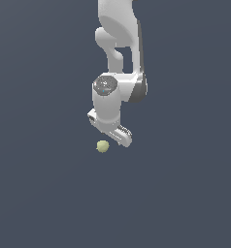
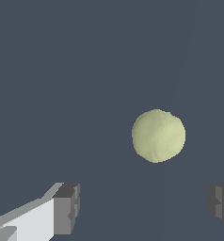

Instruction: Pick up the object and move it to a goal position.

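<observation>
On the dark, featureless floor, the ball [image 1: 103, 146] lies just beside the gripper [image 1: 118, 137], toward the exterior view's left, touching nothing. It looks small, smooth and matte, probably light and apt to roll at a nudge, so the pads should close across its widest middle. The arm [image 1: 118, 48] hangs down from above with the wrist bent toward the floor. In the wrist view the fingers [image 2: 67, 207] stand wide apart and empty, the ball [image 2: 158, 135] ahead of the gap, not yet between them.

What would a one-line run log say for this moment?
phase: approach | gripper: open, empty | ball: not held, ahead of fingers | goal: not visible
</observation>
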Robot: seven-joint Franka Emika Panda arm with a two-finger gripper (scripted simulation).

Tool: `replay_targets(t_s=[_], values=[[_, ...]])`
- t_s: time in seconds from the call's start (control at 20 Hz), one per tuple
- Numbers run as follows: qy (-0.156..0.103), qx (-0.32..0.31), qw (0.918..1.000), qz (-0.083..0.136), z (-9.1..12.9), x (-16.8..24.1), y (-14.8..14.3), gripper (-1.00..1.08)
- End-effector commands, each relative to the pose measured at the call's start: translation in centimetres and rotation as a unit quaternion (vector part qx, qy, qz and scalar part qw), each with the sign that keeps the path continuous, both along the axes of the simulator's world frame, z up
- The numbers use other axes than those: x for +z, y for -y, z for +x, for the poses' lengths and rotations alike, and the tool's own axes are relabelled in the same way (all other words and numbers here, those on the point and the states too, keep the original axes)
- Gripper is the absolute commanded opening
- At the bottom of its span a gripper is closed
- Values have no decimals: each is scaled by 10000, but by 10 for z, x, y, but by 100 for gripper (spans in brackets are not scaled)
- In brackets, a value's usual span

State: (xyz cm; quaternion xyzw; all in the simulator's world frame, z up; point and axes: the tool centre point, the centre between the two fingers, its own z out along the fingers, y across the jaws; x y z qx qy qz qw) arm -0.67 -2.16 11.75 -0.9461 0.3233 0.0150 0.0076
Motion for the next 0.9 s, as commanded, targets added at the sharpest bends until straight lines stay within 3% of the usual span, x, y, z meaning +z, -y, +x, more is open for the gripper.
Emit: replay_targets(t_s=[0.0,0.45,0.85], values=[[9,-418,9991,-20,0,-5,7,100],[48,-1747,9846,-95,-1,-21,30,100],[76,-2396,9707,-137,-2,-29,41,100]])
